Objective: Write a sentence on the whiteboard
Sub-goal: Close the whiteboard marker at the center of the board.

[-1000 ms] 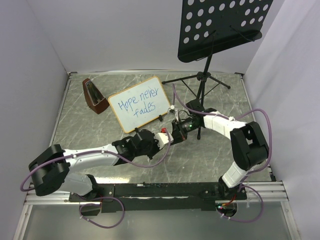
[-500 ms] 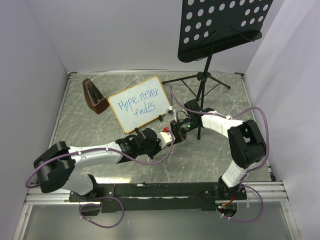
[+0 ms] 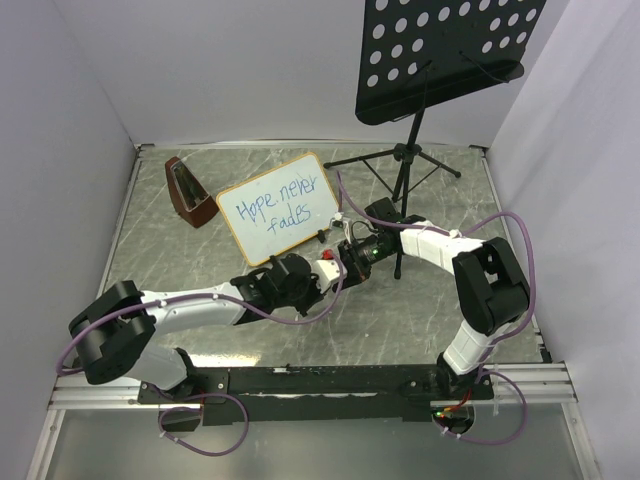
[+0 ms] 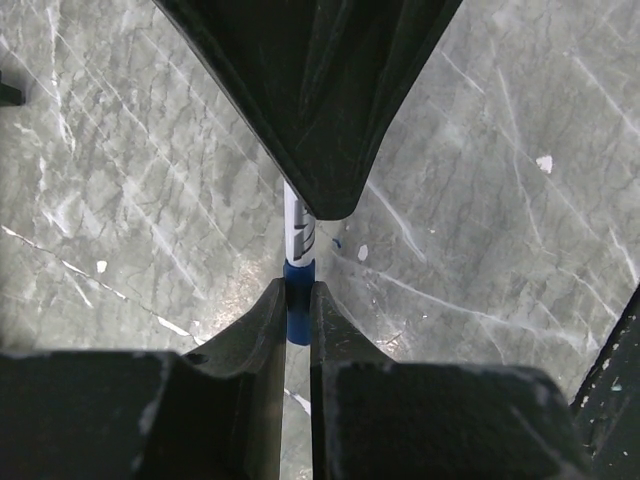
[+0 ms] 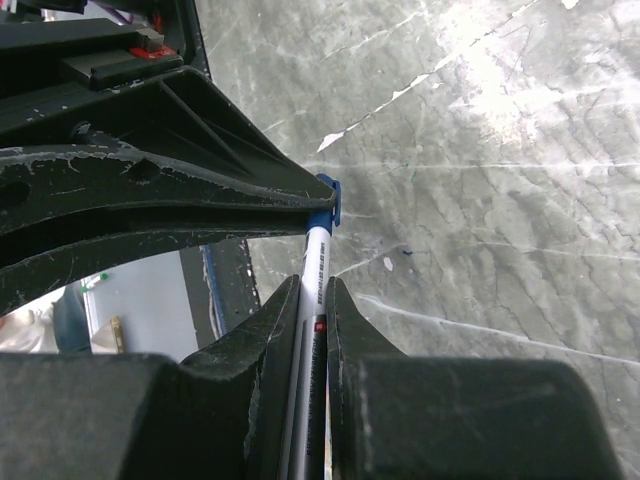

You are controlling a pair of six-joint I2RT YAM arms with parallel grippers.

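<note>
Whiteboard stood propped at a tilt on the far left half of the tabletop, its thin tan frame turned so that the right corner sat farther back than the left. Across its white face ran the sentence in blue marker, "Hope never" on the upper line and "fades" below it. Just to the left of the whiteboard, close but apart from it, sat a brown wedge-shaped object.

Near the board's lower right edge the two arms met over the grey marbled surface. The left end effector reached in from the near left and the right end effector from the right, tip to tip. Between them ran a marker with a white barrel. In the left wrist view the left end effector was clenched on the marker's blue end, with the barrel running up from it into the other arm's fingers. In the right wrist view the right end effector was clenched around the white barrel, and the blue end showed at the tip of the left arm's fingers. The marker hung above the tabletop, clear of the board.

Farther right, a music stand rose on a black tripod, its perforated plate high over the far right corner.
</note>
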